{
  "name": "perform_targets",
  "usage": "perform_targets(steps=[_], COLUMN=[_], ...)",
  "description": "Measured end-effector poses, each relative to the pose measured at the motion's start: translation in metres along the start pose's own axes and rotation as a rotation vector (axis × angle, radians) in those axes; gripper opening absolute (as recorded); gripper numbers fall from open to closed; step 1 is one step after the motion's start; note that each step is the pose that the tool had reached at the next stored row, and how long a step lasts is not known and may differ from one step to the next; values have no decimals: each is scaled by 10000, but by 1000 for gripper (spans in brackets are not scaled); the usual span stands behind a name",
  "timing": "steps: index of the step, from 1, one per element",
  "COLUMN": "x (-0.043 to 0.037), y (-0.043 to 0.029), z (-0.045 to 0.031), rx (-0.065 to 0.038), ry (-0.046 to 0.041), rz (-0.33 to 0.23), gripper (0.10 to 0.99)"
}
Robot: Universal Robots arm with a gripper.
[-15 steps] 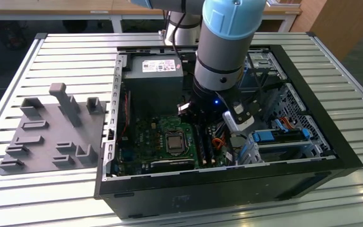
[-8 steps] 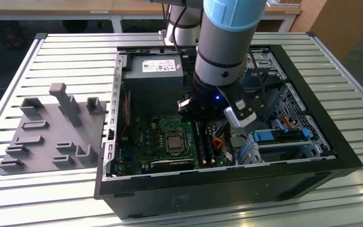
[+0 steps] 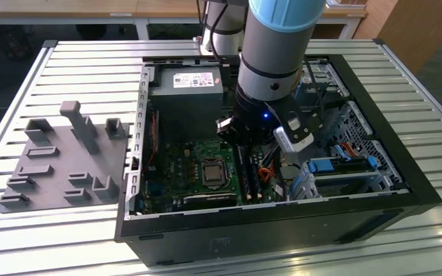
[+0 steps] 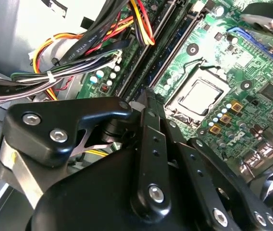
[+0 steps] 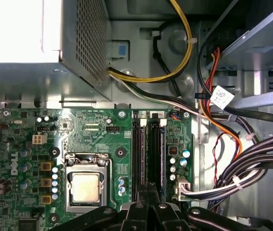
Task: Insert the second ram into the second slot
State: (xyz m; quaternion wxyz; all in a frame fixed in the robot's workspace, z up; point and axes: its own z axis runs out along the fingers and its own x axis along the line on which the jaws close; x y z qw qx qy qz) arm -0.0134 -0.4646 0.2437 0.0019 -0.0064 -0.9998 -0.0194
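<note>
Exterior view: an open computer case (image 3: 282,201) lies on a slatted metal surface (image 3: 75,69) at centre frame, with a grey fixture plate (image 3: 60,167) at the left of the frame. The arm (image 3: 275,52) descends from the upper centre into the case, and the gripper (image 3: 246,144) sits just above the green motherboard (image 3: 182,167), over the memory slots (image 3: 250,178) beside the processor socket (image 3: 212,172).

First wrist view: the memory slots (image 5: 148,154) run as parallel dark channels right of the processor socket (image 5: 86,185); the jaws meet in a narrow black tip at lower centre, directly over the slots. The second ram (image 5: 154,149), a thin dark stick, stands in the slot ahead of that tip. Whether the jaws grip it cannot be told.

Second wrist view: the gripper (image 4: 148,103) linkage occupies the lower frame, its tip pointing at the slots (image 4: 165,43); bundled cables (image 4: 79,53) lie at upper left.
</note>
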Motion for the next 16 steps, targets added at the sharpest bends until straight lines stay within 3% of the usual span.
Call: perform_targets(steps=[7, 16], x=[1, 1], y=[3, 3], z=[-84, -89], rx=[-1, -1], ry=[0, 0], rz=[0, 3], gripper=[106, 106])
